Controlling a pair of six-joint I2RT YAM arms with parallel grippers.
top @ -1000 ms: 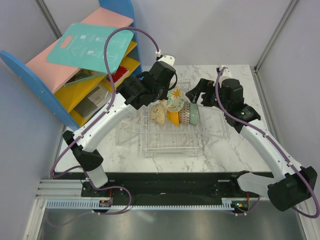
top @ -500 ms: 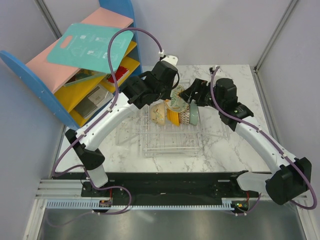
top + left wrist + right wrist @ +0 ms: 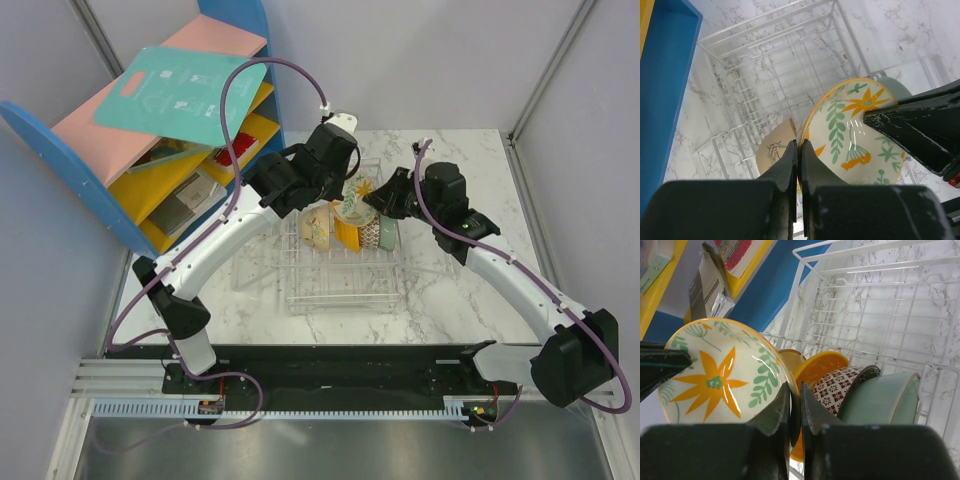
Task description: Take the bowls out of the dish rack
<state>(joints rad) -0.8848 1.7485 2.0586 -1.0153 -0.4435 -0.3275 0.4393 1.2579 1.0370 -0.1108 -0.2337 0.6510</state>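
Note:
A cream bowl with an orange flower and green leaves [image 3: 355, 193] hangs above the wire dish rack [image 3: 340, 285], held from both sides. My left gripper [image 3: 799, 145] is shut on its left rim. Across from it, my right gripper [image 3: 794, 390] is shut on the opposite rim of the floral bowl [image 3: 720, 375]. Four bowls stand on edge in the rack below: a second cream bowl [image 3: 772, 152], an orange bowl [image 3: 822, 367], a mesh-patterned bowl [image 3: 840, 385] and a mint bowl [image 3: 880, 400].
A blue-and-yellow shelf unit [image 3: 150, 130] with a teal board on top stands at the back left, close to the rack's left side. The rack sits on a marble tabletop [image 3: 470, 290]. Grey walls enclose the table.
My right gripper has moved left to the floral bowl and closed on its rim. The left gripper kept its hold and kept the bowl at about the same height.

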